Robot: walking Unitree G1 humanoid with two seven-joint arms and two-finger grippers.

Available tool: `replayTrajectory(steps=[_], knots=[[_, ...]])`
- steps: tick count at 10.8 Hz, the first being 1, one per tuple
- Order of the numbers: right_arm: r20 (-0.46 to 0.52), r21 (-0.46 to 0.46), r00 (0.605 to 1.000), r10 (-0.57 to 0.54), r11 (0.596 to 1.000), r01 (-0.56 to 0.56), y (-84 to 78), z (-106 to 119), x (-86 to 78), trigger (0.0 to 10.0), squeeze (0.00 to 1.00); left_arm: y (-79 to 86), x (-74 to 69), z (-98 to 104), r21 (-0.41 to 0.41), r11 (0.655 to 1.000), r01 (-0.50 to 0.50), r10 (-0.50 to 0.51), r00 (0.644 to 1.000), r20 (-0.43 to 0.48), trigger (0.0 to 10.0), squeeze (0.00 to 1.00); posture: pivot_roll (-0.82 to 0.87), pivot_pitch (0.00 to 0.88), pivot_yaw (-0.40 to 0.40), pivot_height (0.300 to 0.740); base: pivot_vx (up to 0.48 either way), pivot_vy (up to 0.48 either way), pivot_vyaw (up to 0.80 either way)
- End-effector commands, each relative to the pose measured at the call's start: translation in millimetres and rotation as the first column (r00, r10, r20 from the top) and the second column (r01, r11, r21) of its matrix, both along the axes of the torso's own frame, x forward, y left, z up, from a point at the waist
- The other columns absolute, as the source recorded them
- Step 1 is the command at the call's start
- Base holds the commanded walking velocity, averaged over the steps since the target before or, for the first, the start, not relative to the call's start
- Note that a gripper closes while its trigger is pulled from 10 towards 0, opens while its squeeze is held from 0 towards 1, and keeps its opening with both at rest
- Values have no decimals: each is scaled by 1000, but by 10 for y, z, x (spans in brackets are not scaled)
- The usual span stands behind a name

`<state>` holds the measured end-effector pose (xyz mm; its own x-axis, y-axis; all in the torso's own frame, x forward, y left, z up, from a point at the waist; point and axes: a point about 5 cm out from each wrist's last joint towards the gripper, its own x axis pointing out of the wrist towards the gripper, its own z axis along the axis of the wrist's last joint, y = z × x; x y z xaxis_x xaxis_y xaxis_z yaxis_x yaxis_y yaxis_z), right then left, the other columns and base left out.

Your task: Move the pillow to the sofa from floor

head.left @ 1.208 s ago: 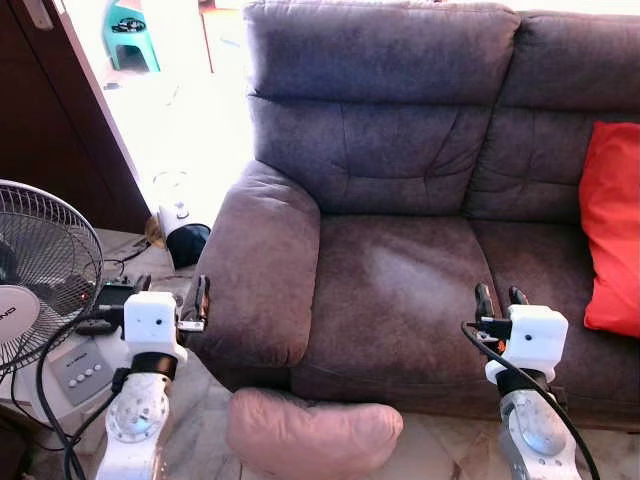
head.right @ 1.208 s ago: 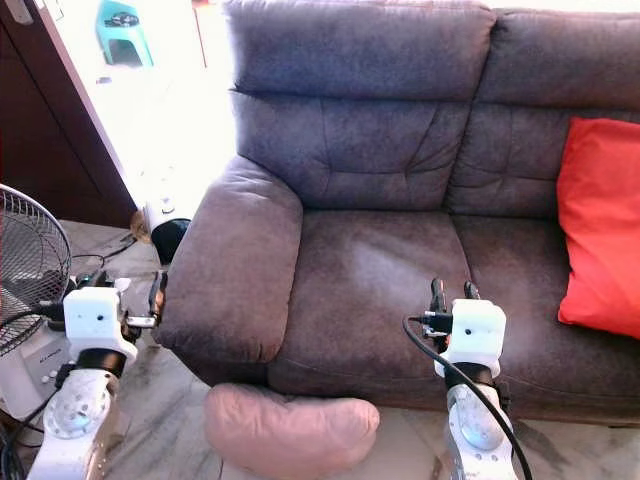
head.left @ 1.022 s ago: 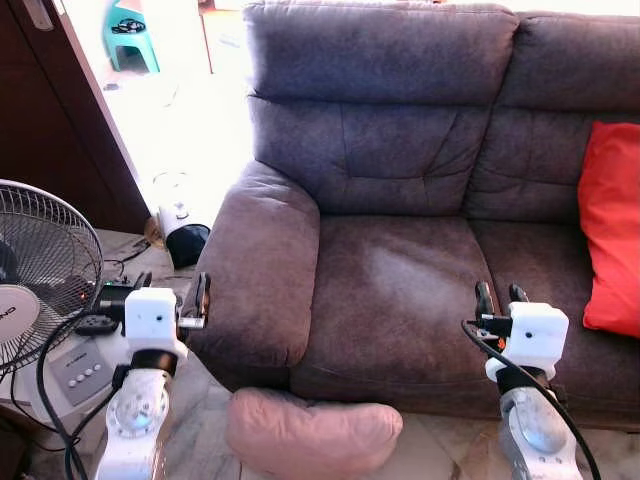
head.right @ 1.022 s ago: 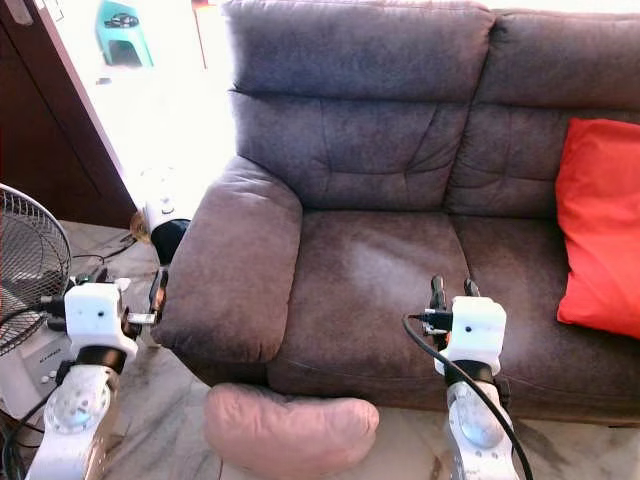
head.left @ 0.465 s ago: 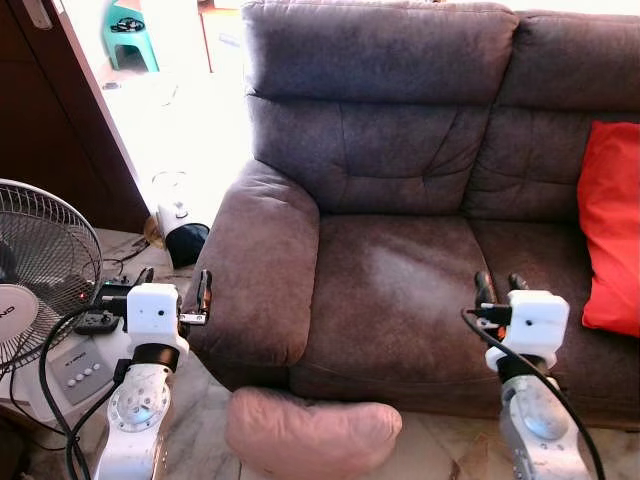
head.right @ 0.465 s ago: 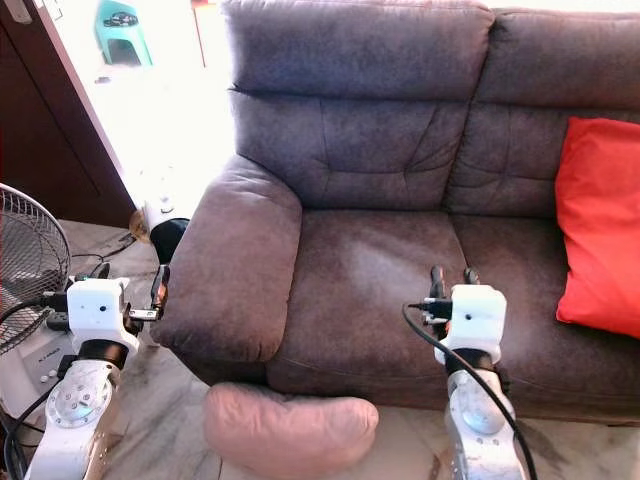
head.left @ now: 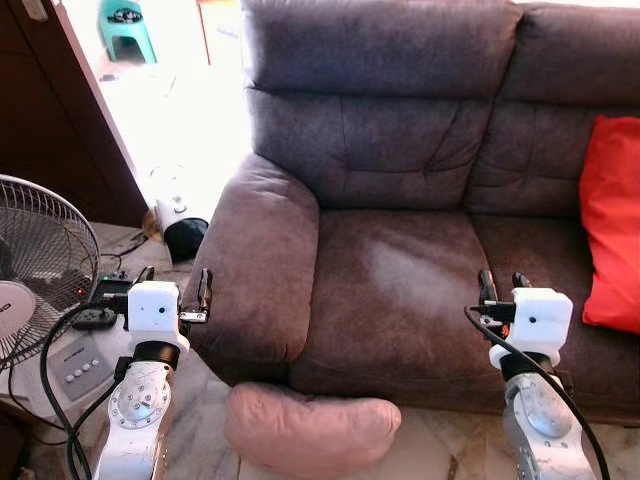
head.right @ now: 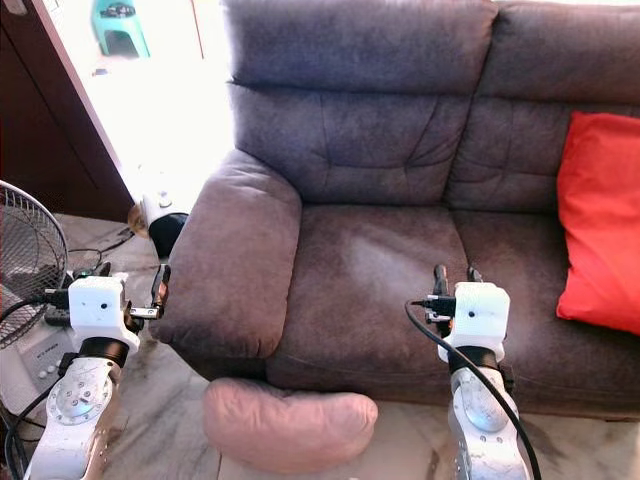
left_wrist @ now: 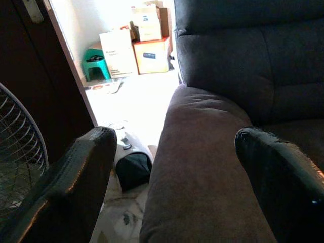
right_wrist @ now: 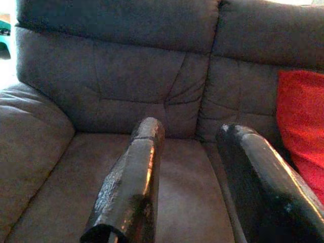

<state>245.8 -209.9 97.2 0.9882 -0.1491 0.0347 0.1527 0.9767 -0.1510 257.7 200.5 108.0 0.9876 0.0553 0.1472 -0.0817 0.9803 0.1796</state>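
Observation:
A pink pillow (head.left: 310, 432) lies on the floor against the front of the grey sofa (head.left: 400, 270), below its left seat. My left gripper (head.left: 175, 287) is open beside the sofa's left armrest (left_wrist: 202, 167), above and left of the pillow, holding nothing. My right gripper (head.left: 499, 284) is open over the front of the seat, to the right of the pillow, also empty. In the right wrist view its fingers (right_wrist: 131, 187) point at the sofa's backrest.
A red cushion (head.left: 610, 220) leans at the sofa's right end. A standing fan (head.left: 40, 270) and its base with cables are at my left. A dark door edge (head.left: 80, 110), a small dark appliance (head.left: 185, 235) and a teal stool (head.left: 125, 25) lie beyond.
The view has dipped slightly. My right gripper has shifted a little to the right. The pillow lies where it was.

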Motion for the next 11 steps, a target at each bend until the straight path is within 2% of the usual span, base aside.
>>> replayTrajectory(steps=[1,5,7,11], knots=[[33,7,999,7,1000,-7,11,71,9,10000,0,4,2,32,-5,1000,3,-3,1000,1,10000,0,13,94,-28,696,0,0,0],[27,24,1000,15,1000,-15,35,87,33,10000,0,-17,9,39,-6,1000,9,-9,1000,2,10000,0,14,96,-29,696,0,0,0],[33,27,999,32,999,-33,65,95,39,10000,0,-21,12,40,-7,1000,10,-10,1000,-1,10000,0,14,96,-29,653,0,0,0],[28,21,999,24,999,-24,43,86,32,10000,0,-31,18,39,-8,1000,11,-11,1000,-1,10000,0,13,97,-31,653,0,0,0]])
